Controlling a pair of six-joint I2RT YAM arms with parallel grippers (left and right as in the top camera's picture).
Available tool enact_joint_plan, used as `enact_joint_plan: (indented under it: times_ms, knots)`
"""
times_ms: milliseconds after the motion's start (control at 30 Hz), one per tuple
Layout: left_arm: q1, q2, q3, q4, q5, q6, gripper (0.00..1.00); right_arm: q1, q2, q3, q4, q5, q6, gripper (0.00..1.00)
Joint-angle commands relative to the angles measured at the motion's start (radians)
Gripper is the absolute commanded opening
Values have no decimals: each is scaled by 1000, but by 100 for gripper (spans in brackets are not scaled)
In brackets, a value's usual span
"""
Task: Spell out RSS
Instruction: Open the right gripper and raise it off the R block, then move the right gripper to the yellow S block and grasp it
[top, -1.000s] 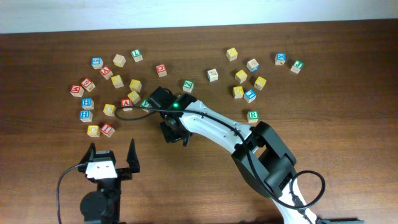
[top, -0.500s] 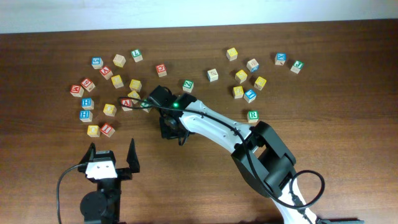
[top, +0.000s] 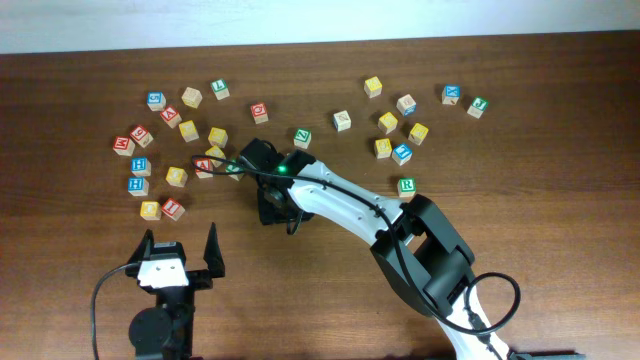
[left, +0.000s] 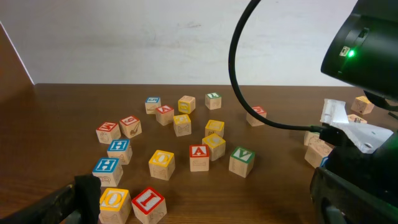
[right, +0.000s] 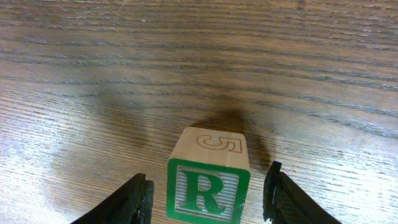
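Note:
A wooden block with a green R (right: 208, 190) stands on the table between the fingers of my right gripper (right: 208, 194). The fingers are open, with a gap on each side of the block. In the overhead view the right gripper (top: 274, 208) is near the table's middle and hides this block. A second green R block (top: 407, 185) lies to the right. A red S block (left: 130, 125) lies in the left cluster and also shows in the overhead view (top: 140, 134). My left gripper (top: 181, 256) is open and empty near the front edge.
Several letter blocks lie scattered at the back left (top: 189, 130) and back right (top: 389, 122). A yellow O block (left: 114, 203) and a red I block (left: 148, 203) lie just ahead of my left gripper (left: 205, 211). A black cable (left: 249, 93) loops above the table.
My right gripper has shifted slightly left and back. The left arm has not moved.

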Motion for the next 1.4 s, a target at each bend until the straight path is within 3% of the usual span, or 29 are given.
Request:
enact_joint_plan:
  times_ms: [0,333,400,467,600,867,1033,1200,1367]
  knots:
    - [-4,-3,-4,-4,-3,-10,99,-9,-32,78,-51,42,-18,52]
    - [-4,-3,-4,-4,-2,-10,99,-179,-52,441,-352,67,-208,61]
    - [-4,-3,-4,-4,-3,-10,99,-244,-52,515,-404,65,-208,75]
    - [-4,-3,-4,-4,-3,-10,99,-304,-52,559,-436,62,-209,78]
    - [-4,-3,-4,-4,-3,-10,99,-410,-51,565,-486,63,-209,99]
    - [-4,-3,-4,-4,-3,-10,99,-558,-36,537,-568,62,-227,99]
    - [-4,-3,-4,-4,-3,-10,99,-573,-31,504,-576,62,-241,98]
    - [-4,-3,-4,-4,-3,-10,99,-549,-31,412,-466,63,-509,98]
    - [-4,-3,-4,-4,-3,-10,99,-547,-31,393,-388,61,-531,98]
